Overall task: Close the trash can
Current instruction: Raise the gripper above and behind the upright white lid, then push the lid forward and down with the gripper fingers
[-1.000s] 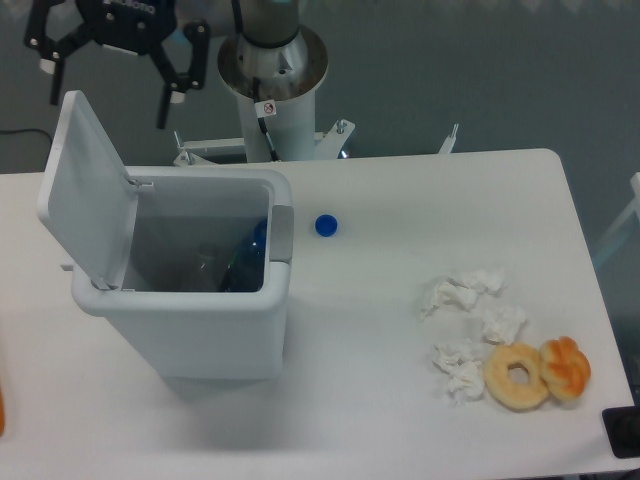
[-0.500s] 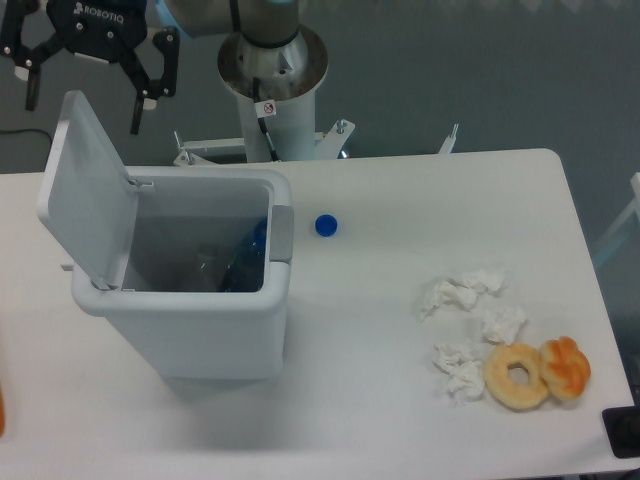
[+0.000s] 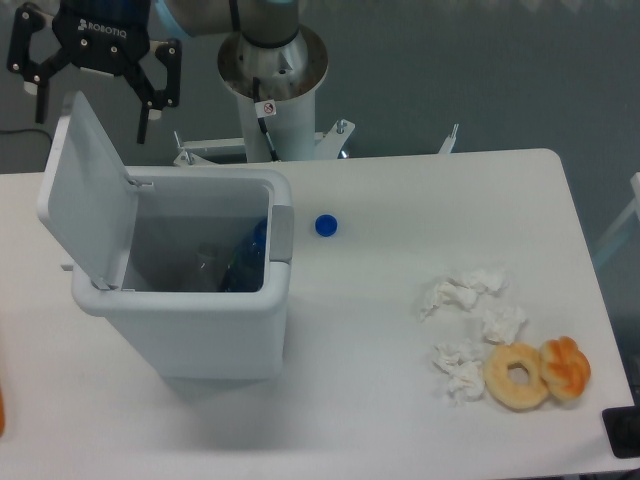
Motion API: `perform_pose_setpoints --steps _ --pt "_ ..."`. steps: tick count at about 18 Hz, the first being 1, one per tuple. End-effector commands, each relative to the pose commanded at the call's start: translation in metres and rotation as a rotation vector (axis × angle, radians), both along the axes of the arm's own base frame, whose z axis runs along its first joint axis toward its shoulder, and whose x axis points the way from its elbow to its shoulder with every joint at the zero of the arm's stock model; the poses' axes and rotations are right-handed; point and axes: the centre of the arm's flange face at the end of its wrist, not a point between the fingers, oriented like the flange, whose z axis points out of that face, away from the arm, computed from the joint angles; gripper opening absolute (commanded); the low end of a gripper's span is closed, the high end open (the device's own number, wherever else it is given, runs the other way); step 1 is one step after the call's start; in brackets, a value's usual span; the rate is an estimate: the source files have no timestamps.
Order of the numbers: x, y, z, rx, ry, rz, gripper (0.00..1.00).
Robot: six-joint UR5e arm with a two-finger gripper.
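Across the scene a white bench point(image 3: 400, 200) with rounded corners is spread, backed by a dark grey floor, and the arm's pale round base point(image 3: 272, 62) is seen behind its far edge. At the upper left the gripper point(image 3: 92, 102) hangs with its black fingers point(image 3: 144, 120) spread wide apart, clamped on nothing, just above the top edge of the raised lid point(image 3: 85, 195). On the left part of the bench the bin point(image 3: 190, 285) is stood: white, boxy, round-cornered, open, with the lid tilted up at its left side and a grey tab point(image 3: 282, 232) on its right rim. Something blue is glimpsed inside. Just right of the bin a blue cap point(image 3: 325, 226) is laid. Further right, crumpled tissues point(image 3: 470, 300) are scattered, with a doughnut point(image 3: 517, 377) touching an orange pastry point(image 3: 566, 366).
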Motion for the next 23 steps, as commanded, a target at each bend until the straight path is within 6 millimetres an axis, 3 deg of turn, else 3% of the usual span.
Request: perform_pose_setpoints --steps 7,14,19,23 --pt "-0.027 -0.006 -0.004 -0.026 0.029 0.042 1.0" --pt "-0.076 -0.019 -0.013 -0.042 0.03 0.103 1.0" --pt "-0.107 -0.017 -0.033 -0.072 0.01 0.135 1.0" --pt "-0.12 -0.008 -0.052 -0.103 -0.004 0.127 1.0"
